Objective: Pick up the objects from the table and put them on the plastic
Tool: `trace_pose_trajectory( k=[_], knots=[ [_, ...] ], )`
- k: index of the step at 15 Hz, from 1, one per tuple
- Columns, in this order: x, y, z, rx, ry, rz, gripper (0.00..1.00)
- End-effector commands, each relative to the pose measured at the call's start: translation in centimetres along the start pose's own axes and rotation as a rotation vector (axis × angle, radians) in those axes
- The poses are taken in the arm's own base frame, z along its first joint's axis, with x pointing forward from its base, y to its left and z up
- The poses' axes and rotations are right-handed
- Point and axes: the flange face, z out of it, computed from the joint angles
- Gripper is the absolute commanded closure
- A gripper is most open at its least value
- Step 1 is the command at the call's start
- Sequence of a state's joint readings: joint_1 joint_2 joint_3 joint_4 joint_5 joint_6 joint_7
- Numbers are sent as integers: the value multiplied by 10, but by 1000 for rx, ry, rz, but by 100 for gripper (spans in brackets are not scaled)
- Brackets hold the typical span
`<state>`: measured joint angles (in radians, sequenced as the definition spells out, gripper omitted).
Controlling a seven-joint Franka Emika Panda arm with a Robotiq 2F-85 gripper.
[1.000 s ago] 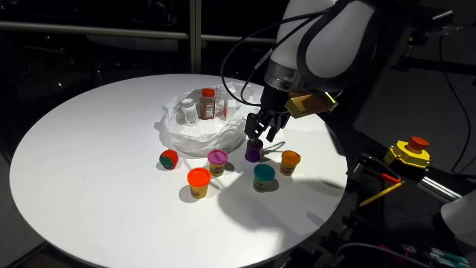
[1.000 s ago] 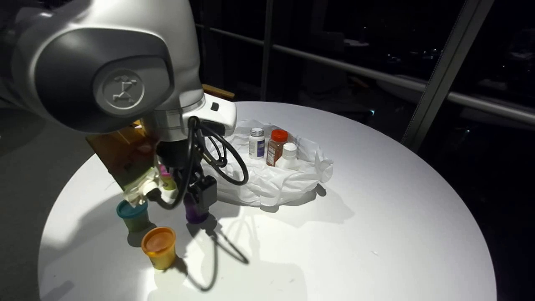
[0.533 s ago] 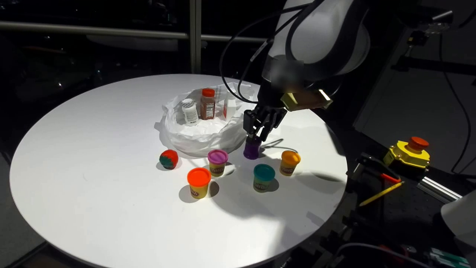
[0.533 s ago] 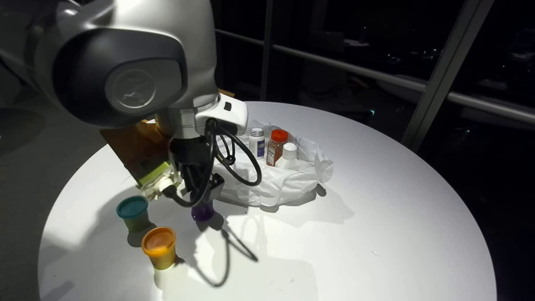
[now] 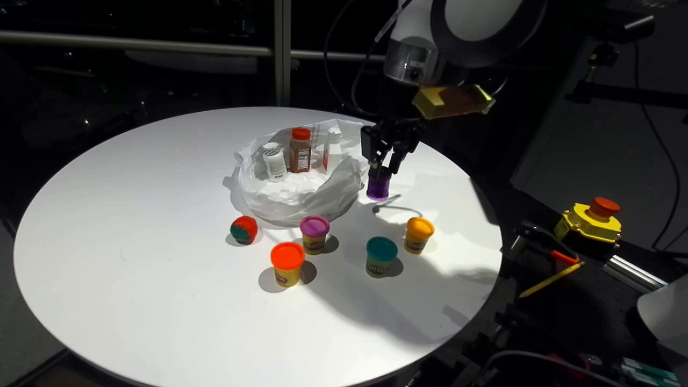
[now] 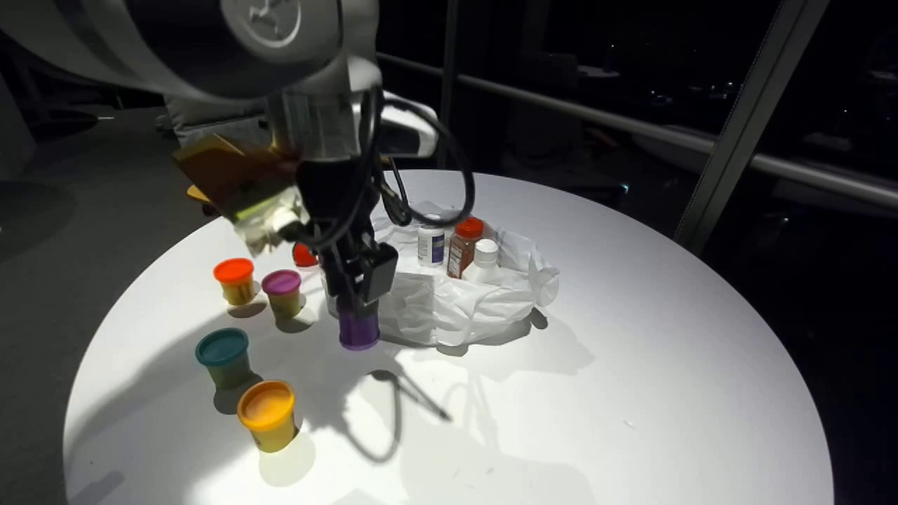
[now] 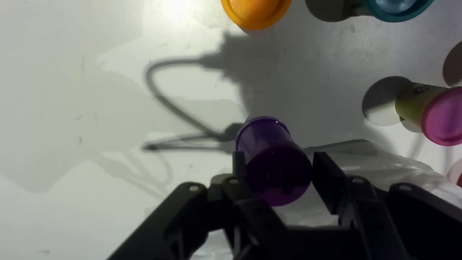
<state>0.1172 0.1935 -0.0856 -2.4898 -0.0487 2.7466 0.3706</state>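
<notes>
A crumpled white plastic bag point(image 5: 301, 207) holds a red-capped reddish-brown jar point(image 5: 300, 152) and two white bottles point(image 5: 276, 164), one partly hidden; near it the black tool point(image 7: 278, 163) grips a purple cylindrical tub point(image 5: 378, 188) midair.

In exterior view, round white counter point(image 5: 134, 301) is filling mid-frame. White plastic point(image 5: 301, 207) is sitting upper centre. Red-green strawberry point(image 5: 244, 230) is lying left of centre. Red-lidded tub point(image 5: 287, 263), pink-lidded tub point(image 5: 314, 235) are standing below centre; teal-lidded tub point(image 5: 381, 257), orange-lidded tub point(image 5: 418, 235) lower right of centre.

White arm point(image 5: 416, 27), dark joint cap point(image 6: 189, 49), round logo point(image 6: 272, 17) — looping black cables point(image 6: 468, 184) — black fingers point(image 7: 328, 182).
</notes>
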Motion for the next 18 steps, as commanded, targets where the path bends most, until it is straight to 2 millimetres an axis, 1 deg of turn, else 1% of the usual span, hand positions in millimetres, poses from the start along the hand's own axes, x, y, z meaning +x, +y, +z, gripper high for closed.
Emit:
trace_pose_trajectory(
  k=[1,2,3,5,7,9,13,16,18],
  knots=[
    [15,-30,-55,-30,55,-24,75],
    [25,-39,-60,-25,71,-29,75],
    [39,-45,-61,-9,85,-29,75],
    [59,-56,-63,29,110,-27,75],
    [82,-60,-51,51,118,-2,75],
    [104,-62,-33,60,108,34,75],
    [144,-63,13,82,73,106,75],
    [166,-57,45,77,67,161,75],
    [175,-53,58,80,58,190,75]
  ],
)
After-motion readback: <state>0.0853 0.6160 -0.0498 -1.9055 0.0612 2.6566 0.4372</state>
